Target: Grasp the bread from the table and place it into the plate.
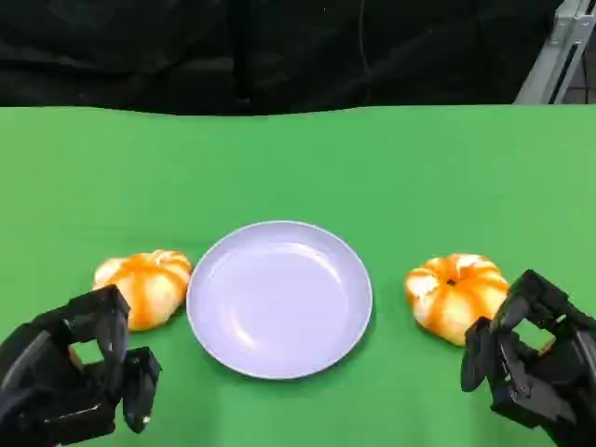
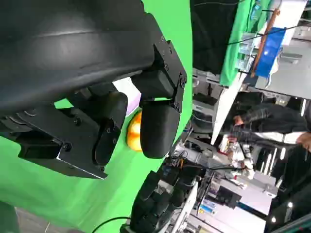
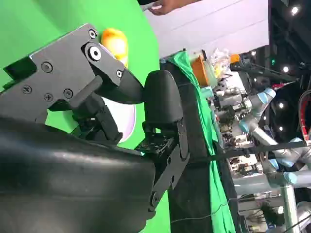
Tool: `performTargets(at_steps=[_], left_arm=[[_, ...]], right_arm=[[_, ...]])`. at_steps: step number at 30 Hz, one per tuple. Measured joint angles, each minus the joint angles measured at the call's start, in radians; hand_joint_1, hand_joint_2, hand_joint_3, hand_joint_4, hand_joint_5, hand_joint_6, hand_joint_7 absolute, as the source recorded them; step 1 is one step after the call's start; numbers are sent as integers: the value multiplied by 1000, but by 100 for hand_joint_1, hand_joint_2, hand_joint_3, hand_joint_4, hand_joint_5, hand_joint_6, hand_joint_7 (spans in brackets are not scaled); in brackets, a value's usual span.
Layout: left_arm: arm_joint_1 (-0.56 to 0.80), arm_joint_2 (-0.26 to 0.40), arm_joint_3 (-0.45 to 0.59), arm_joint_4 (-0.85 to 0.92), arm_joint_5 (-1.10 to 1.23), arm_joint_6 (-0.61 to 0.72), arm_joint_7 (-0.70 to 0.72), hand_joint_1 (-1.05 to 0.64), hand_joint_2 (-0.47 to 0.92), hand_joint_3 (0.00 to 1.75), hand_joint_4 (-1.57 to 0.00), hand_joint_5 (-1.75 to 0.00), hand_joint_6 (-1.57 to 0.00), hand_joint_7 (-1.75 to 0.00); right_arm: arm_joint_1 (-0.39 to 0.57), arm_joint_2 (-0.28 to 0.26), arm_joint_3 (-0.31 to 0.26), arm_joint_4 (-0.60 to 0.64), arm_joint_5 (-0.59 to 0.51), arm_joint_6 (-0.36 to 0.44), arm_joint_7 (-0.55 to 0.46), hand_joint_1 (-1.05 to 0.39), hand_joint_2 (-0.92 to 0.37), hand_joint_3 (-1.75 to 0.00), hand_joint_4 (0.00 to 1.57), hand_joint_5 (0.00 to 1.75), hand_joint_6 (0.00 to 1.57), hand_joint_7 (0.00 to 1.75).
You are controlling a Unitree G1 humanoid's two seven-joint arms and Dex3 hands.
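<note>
Your left hand (image 1: 79,372) closed, empty, just before the left bread (image 1: 144,286), your right hand (image 1: 531,358) nearly closed, just beside the right bread (image 1: 456,295), plate (image 1: 279,298) between them.

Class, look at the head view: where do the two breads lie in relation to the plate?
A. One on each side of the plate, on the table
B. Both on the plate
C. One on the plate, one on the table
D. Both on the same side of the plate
A: one bread lies left of the plate and the other bread right of it, both on the green table.
</note>
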Motion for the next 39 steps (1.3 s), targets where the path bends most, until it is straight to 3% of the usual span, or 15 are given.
performTargets(at_steps=[18,19,20,21,22,23,25,28,32,36,39], left_arm=[[0,0,0,0,3,-5,0,10,60,156,-103,-175,-80,-175],[0,0,0,0,3,-6,0,6,59,138,-71,-174,-62,-163],[2,-4,-1,0,24,-30,3,-6,67,103,-36,-150,-43,-127],[4,-15,-3,0,69,-88,18,-12,73,83,-20,-134,-36,-103],[5,-28,-8,1,129,-165,39,-25,84,53,-8,-101,-33,-66],[6,-37,-14,5,193,-248,61,-32,88,39,-6,-82,-35,-43],[5,-39,-27,17,344,-404,114,-51,91,24,-1,-46,-31,-15],[6,-30,-46,27,599,-574,232,-72,92,17,0,-15,-22,-3],[4,11,-59,35,947,-679,428,-86,92,8,-1,-4,-18,0],[-43,101,-115,58,1277,-657,563,-92,88,2,-3,-4,-18,0],[-115,165,-170,59,1435,-573,562,-93,87,1,-5,-5,-19,-1]], right_arm=[[1,0,0,-2,0,0,0,-17,-50,-122,88,175,66,168],[1,0,0,-2,0,0,0,-17,-50,-122,88,175,66,169],[1,0,0,-2,0,0,0,-17,-50,-122,88,175,66,169],[1,0,0,-2,0,0,0,-17,-50,-122,88,175,66,169],[1,1,0,-2,0,0,0,-16,-50,-122,88,175,66,169],[1,2,1,-2,0,0,0,-16,-50,-122,88,175,66,169],[0,6,2,-2,0,0,1,-16,-50,-123,88,175,66,169],[0,7,2,-2,0,0,0,-15,-51,-124,88,175,66,169],[-1,7,1,-2,0,0,1,-15,-50,-124,88,175,66,169],[-6,7,-3,-1,1,0,0,-15,-50,-123,88,175,66,169],[-12,7,-8,5,3,0,1,-15,-50,-124,89,175,66,169]])
